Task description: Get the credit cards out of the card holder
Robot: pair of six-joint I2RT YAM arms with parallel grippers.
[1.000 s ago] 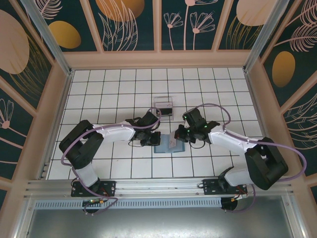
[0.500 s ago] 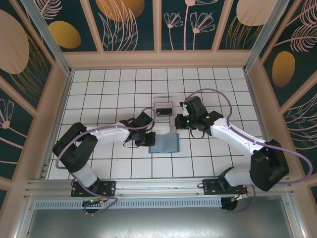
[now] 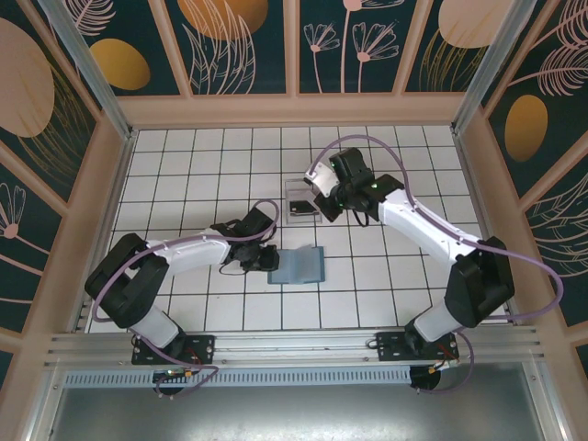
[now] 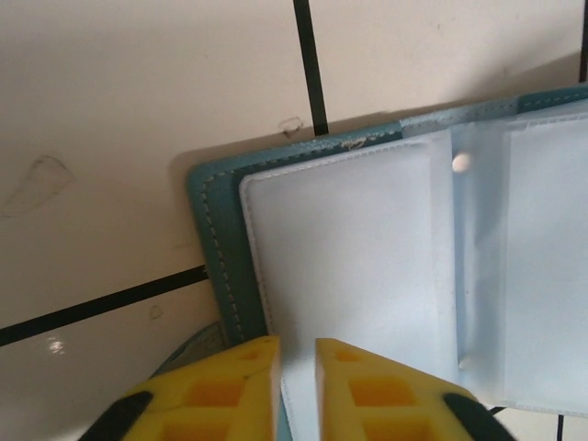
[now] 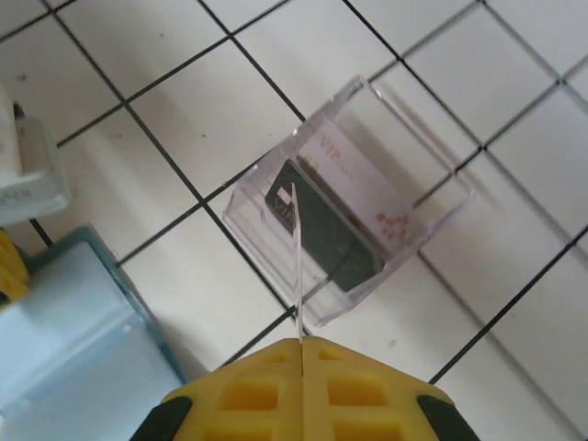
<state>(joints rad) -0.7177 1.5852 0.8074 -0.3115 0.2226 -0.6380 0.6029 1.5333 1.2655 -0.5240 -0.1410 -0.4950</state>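
the step in hand looks like the drop-off: the right hand (image 5: pixel 301 342) is pressed together on a thin whitish card (image 5: pixel 296 266), seen edge-on and upright, poised over the clear box (image 5: pixel 441 197). a dark card (image 5: pixel 326 234) and a white card (image 5: pixel 358 184) already lie slanted inside it.

the card holder (image 3: pixel 299 265) lies open and flat on the counter (image 3: pixel 184 175), just on the robot's side of the box. the left hand (image 4: pixel 297 354) sits at its left edge, fingers a narrow slit apart over the teal border and the frosted sleeve (image 4: pixel 349 257); whether they pinch that edge or only hover i cannot tell. whether more cards sit in the sleeves i cannot tell either.

the next move, as i judge it, calls for lowering the card straight into the box's open top, then spreading the fingers. the free edge of the card must pass inside the box's thin near wall rather than land on the rim, and it should slide alongside the two cards, not jam on them.

room is generous: bare tiles surround the box on its far and outer sides, and the two arms are well apart.
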